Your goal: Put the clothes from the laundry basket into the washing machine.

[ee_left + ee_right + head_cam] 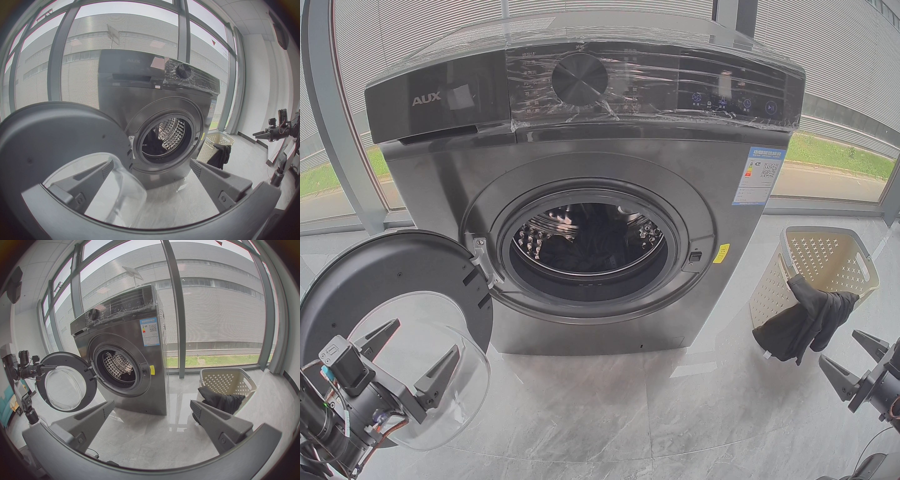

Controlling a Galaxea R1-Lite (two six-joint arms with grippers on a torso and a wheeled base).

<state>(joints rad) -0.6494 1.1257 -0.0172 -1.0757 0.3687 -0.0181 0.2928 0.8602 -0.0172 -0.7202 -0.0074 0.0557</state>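
Head view: black garment (807, 320) hangs over the laundry basket (819, 230) rim, 4 o'clock from the washing machine (444, 181). Left gripper (425, 337) at 8 o'clock, right gripper (837, 345) at 4, jaws apart, empty.

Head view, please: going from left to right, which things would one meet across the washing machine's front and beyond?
Open grey round door with clear glass bowl → steel drum opening → small yellow sticker → cream perforated plastic laundry basket, black garment draped over its rim.
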